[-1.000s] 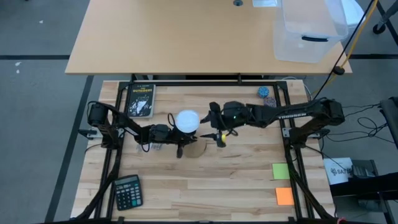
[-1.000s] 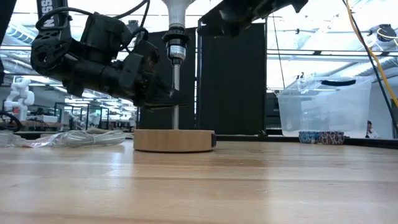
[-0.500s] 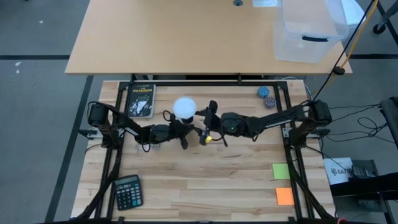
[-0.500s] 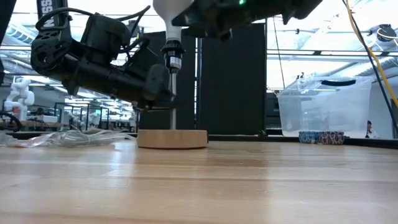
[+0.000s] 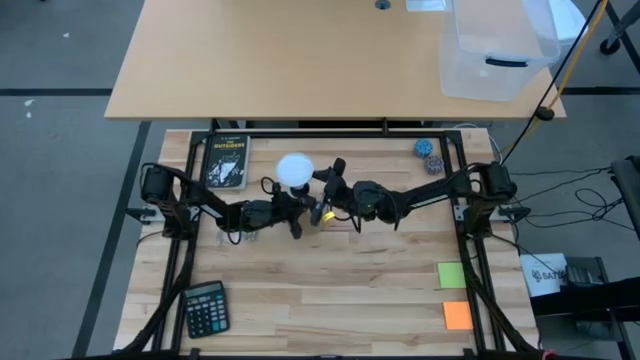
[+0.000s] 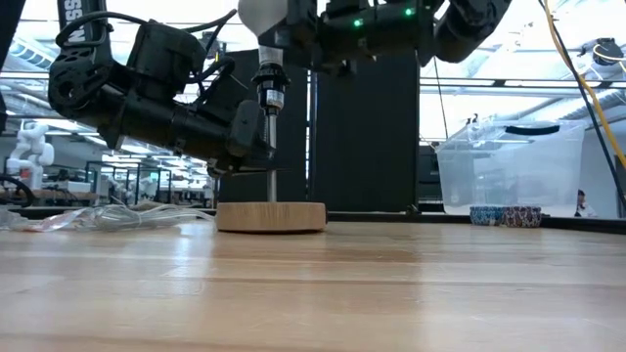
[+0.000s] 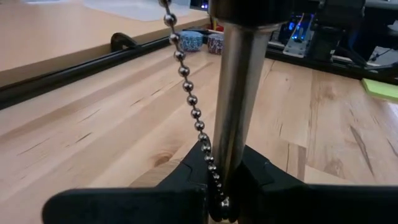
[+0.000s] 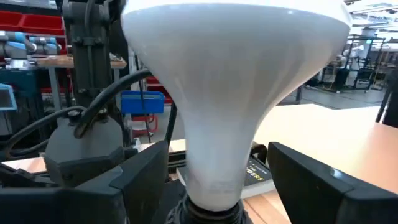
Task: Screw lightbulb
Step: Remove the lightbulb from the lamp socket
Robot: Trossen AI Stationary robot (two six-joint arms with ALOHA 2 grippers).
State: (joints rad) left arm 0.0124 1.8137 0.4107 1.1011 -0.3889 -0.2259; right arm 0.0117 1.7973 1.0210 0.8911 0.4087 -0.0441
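Two right claw (image 8: 211, 180) fingers flank the lightbulb (image 8: 233, 81), not touching.

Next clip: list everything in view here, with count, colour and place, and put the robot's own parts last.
lightbulb: 1, white, on top of the lamp's socket, mid-table
lamp stand: 1, round tan wooden base with metal pole, mid-table
bead chain: 1, silver, hanging beside the pole
book: 1, black, far left of the table
calculator: 1, black, near left corner
sticky notes: 2, green and orange, near right
small cups: 2, blue patterned, far right
plastic bin: 1, clear, on the tan desk behind
left end effector: black, clamped on the pole
right end effector: black, fingers either side of the lightbulb's neck
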